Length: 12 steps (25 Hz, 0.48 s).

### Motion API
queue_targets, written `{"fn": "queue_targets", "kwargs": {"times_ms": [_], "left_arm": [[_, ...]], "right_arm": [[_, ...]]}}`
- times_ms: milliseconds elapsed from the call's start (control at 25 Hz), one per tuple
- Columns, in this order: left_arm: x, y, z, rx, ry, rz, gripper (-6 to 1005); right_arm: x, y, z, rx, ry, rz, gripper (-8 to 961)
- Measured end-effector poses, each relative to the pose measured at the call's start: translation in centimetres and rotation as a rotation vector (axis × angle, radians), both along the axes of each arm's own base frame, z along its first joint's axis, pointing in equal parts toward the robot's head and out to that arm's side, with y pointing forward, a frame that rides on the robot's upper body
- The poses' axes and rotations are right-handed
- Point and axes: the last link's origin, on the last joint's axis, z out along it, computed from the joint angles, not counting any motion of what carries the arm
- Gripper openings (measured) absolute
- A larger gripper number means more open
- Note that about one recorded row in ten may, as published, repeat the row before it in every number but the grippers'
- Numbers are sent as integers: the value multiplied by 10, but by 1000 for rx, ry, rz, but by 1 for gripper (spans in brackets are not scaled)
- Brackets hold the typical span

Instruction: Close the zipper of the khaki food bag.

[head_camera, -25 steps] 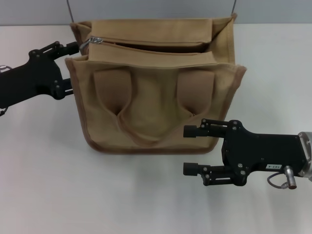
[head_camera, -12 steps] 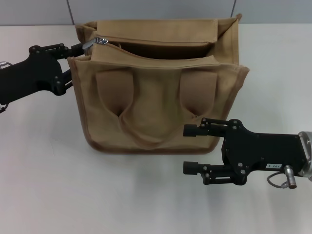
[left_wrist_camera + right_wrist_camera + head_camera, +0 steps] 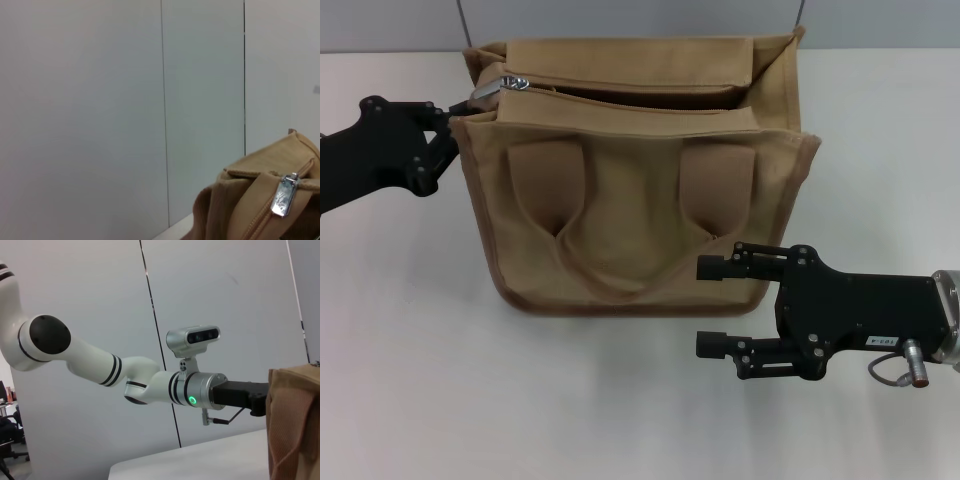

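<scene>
The khaki food bag (image 3: 640, 200) stands upright mid-table with its handles folded down the front. Its zipper (image 3: 640, 95) gapes open along the top. The silver slider (image 3: 515, 84) is at the bag's left end, and the pull tab (image 3: 482, 94) points left; the tab also shows in the left wrist view (image 3: 281, 200), hanging free at the bag's corner (image 3: 250, 205). My left gripper (image 3: 445, 142) is closed beside the bag's upper left corner, its fingertips next to the tab. My right gripper (image 3: 705, 306) is open and empty in front of the bag's lower right corner.
A grey wall runs along the table's far edge behind the bag. The white table (image 3: 520, 400) stretches in front of the bag. In the right wrist view, my left arm (image 3: 150, 380) reaches in toward the bag's edge (image 3: 295, 425).
My left gripper has drawn back to the left, away from the bag's top. The pull tab now points left toward it, and the bag has shifted slightly. The right arm has not moved.
</scene>
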Motion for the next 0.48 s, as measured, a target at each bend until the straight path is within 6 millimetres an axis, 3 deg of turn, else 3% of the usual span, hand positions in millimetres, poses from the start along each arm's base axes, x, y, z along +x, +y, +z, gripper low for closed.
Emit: {"fn": "queue_targets", "kwargs": {"times_ms": [200, 480], "left_arm": [[-1, -2, 6, 13, -19, -2, 21], [5, -9, 16, 16, -82, -56, 21]], "right_arm": [[0, 0, 0, 0, 0, 0, 768], [-2, 1, 1, 6, 15, 0, 768]]}}
